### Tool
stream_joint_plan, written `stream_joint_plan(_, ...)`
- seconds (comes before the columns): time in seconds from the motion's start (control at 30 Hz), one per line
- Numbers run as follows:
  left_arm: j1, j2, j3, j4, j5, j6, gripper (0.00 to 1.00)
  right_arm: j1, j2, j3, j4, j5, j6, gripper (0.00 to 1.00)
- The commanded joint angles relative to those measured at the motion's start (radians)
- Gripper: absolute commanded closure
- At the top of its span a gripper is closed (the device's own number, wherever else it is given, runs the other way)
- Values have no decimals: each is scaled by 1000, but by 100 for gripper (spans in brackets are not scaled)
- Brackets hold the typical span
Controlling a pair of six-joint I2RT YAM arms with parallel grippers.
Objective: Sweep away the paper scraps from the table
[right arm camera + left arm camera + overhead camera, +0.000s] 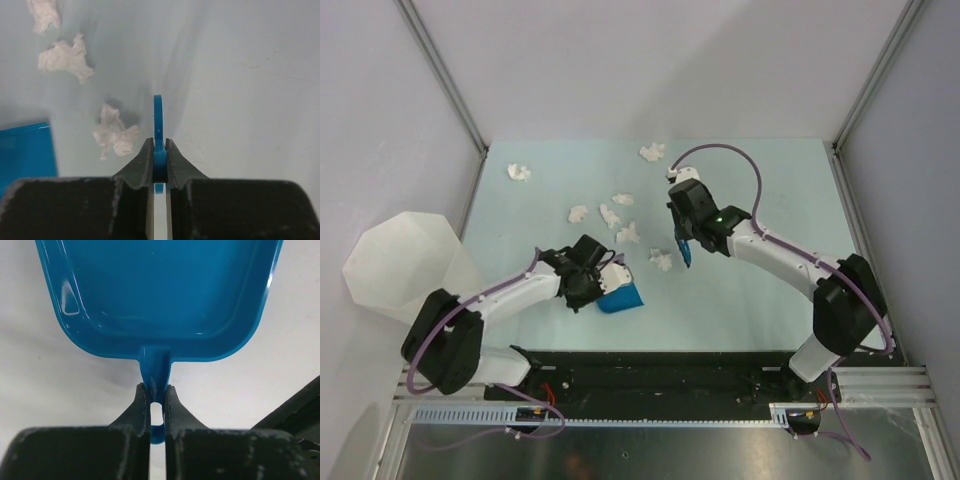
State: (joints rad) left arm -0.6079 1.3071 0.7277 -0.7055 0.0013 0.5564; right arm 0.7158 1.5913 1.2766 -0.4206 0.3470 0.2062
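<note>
Glossy dustpan (160,295), blue handle (158,125), crumpled paper scraps (115,134)

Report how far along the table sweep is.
Done: tools are picked up, left gripper shut on the handle of the blue dustpan, right gripper shut on a thin blue tool. In hand: that tool is beside the nearest paper scrap. Left: everything else; the dustpan is empty and about seven paper scraps lie on the table.
</note>
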Motion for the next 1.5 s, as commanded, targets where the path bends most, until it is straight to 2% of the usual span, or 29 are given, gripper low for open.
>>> stream_joint_plan(0.0,-3,63,70,-2,78,-13,100,40,50,4,74,-61,10,100)
stream_joint_plan(0.2,-1,133,99,0,78,-26,100,88,73,4,148,-216,28,100)
stream_joint_plan(0.3,10,156,114,-2,78,-33,100,93,38,4,164,-350,47,100)
stream_joint_plan(0.33,11,161,125,0,81,-35,100,94,13,4,170,-449,45,100)
stream_joint_plan(0.5,28,173,153,0,107,-44,100,90,-59,4,164,-552,45,100)
stream_joint_plan(0.67,51,147,147,0,147,-46,100,45,-149,3,71,-379,32,100)
stream_joint_plan(0.8,86,121,125,0,181,-52,100,-2,-166,4,103,-289,-19,100)
stream_joint_plan(1.03,161,1,49,0,138,-15,100,-21,-73,4,313,-125,-160,100)
stream_joint_plan(1.2,255,64,73,1,89,11,100,0,53,4,513,41,-296,100)
stream_joint_plan(1.3,299,119,125,6,89,20,100,10,149,9,639,27,-359,100)
stream_joint_plan(1.47,324,193,194,11,100,17,100,33,271,64,632,-89,-418,100)
